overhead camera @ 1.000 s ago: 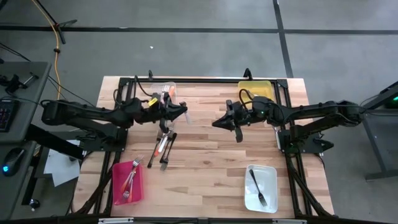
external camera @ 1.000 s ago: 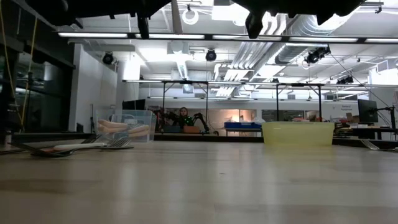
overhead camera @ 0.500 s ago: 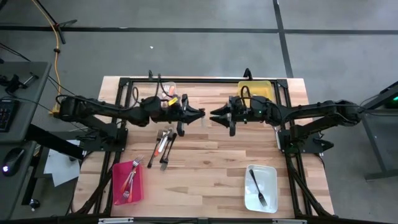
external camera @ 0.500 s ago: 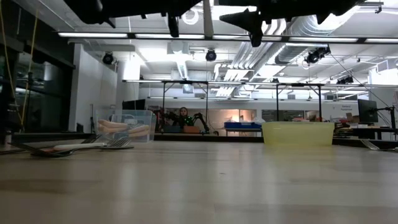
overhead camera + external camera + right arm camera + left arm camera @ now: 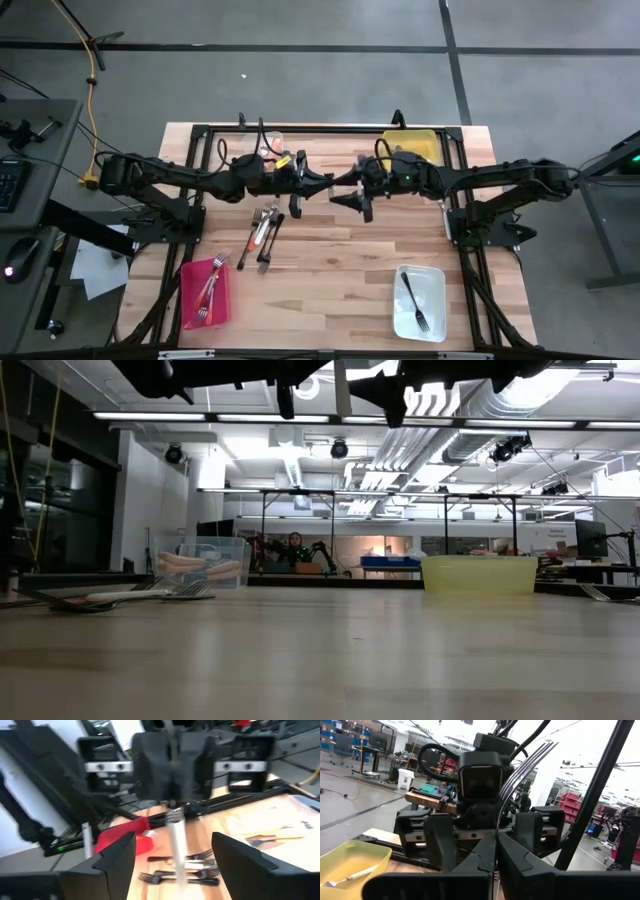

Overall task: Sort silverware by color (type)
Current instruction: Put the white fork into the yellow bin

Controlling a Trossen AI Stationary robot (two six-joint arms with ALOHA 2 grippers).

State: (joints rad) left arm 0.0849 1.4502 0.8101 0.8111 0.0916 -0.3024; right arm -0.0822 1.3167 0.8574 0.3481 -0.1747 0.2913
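My left gripper (image 5: 324, 181) hangs over the middle of the table, shut on a white-handled fork (image 5: 522, 770) whose tines stand up above its fingertips. My right gripper (image 5: 341, 189) faces it, open. Its two fingers (image 5: 116, 865) stand on either side of the fork's free end (image 5: 175, 837) without touching it. More silverware (image 5: 264, 229) lies in a loose pile on the table, below the left arm in the high view. My left gripper pinches the fork's metal neck between its two fingers. It comes level from the table's left, and the fork stands upright across the fingers. The fork is lifted clear of the table, tines up and handle hanging down.
A red bin (image 5: 205, 293) with forks sits near left, and a white bin (image 5: 432, 300) with one dark fork near right. A yellow bin (image 5: 412, 141) stands far right, and a clear bin (image 5: 268, 143) with orange-handled pieces far left. Bare wood lies between the pile and the white bin.
My left gripper has carried the fork toward the table's right, up to my right gripper. My right gripper has edged left toward it and opened, so that its fingers now stand around the fork's handle.
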